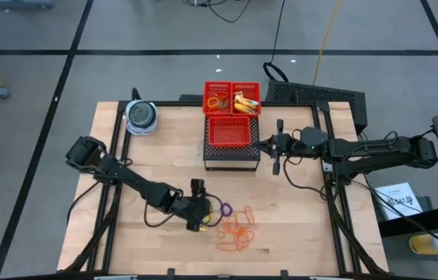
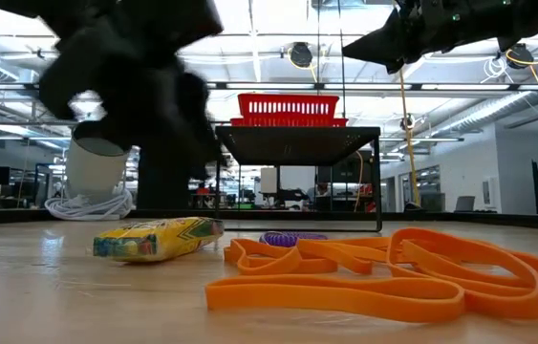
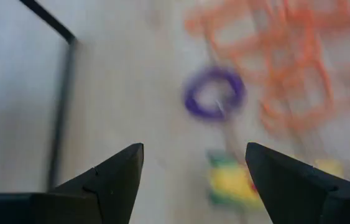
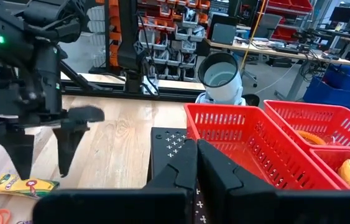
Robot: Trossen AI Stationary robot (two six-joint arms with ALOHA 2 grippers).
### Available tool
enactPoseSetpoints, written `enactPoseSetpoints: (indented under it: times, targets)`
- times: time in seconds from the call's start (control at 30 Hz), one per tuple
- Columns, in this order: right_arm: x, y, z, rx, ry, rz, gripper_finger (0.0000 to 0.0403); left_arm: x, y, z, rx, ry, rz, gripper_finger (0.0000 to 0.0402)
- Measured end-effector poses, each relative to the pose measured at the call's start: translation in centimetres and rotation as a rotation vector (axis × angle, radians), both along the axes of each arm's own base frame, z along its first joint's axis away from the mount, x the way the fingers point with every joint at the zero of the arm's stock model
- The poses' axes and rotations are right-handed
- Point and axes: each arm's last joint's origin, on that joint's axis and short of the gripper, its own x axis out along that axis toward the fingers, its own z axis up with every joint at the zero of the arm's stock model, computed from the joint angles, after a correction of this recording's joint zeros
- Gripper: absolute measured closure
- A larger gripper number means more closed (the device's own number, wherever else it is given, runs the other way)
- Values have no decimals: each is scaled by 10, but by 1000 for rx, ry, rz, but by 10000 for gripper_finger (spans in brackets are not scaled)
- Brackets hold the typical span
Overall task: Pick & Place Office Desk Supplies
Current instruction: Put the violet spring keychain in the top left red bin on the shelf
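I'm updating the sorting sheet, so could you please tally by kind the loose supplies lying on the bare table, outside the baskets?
Yellow packet: 1
Purple ring: 1
Pile of orange rubber bands: 1, since the tangled bands cannot be counted singly
Total: 3

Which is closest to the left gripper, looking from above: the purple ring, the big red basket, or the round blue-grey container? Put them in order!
From the left gripper, open over the front half of the table:
1. Purple ring, right beside it.
2. Big red basket, farther back, on the black stand.
3. Round blue-grey container, far back-left corner.
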Motion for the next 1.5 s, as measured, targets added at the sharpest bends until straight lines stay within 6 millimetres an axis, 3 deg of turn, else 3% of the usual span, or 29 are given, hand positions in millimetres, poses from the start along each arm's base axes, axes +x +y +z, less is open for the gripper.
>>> enactPoseSetpoints:
  times: [0.2,0.4,0.87,1.07,1.2,1.5]
  targets:
    - [0,0,0,0,1,0,399,22,26,9,-75,-127,28,108]
    - [0,0,0,0,-1,0,399,38,43,-8,-215,-126,54,108]
    - [0,0,1,-20,-6,2,399,48,32,-56,-291,-82,75,108]
    - [0,0,1,-23,-6,1,399,45,30,-65,-290,-30,96,114]
    - [0,0,1,-23,-6,1,399,43,31,-67,-291,10,119,164]
    - [0,0,1,-20,-6,1,399,41,31,-69,-315,45,118,362]
